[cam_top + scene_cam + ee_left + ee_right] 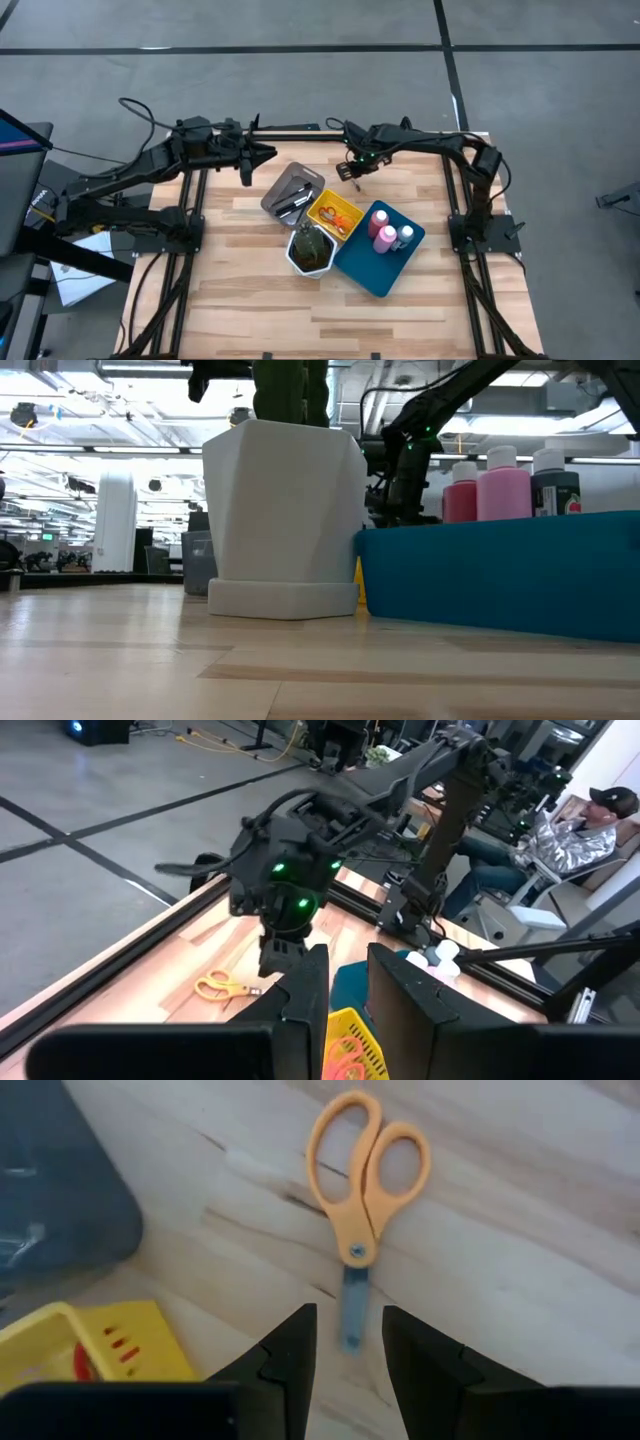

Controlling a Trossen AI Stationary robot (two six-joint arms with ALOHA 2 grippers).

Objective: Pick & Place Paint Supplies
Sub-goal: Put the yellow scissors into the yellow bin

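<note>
Left gripper (268, 153) parked over the table's far edge, left of the trays; fingers a narrow gap apart in its wrist view, holding nothing. Grey tray (281, 186) has the brushes (293, 204), yellow tray (322, 209) holds red scissors (342, 220), blue tray (382, 277) has the bottles (380, 218). Right gripper (352, 171) hovers over the orange scissors (362, 1210) lying loose on the wood just beyond the yellow tray; jaws part open, empty, blade tip between the fingers.

Step looks like the scissors pick: I'd drop straight down and close across the blade near the pivot, keeping clear of the yellow rim.

Right wrist view alone shows alignment; from above the arm nearly hides the scissors. Low view: blue tray blocks them.
</note>
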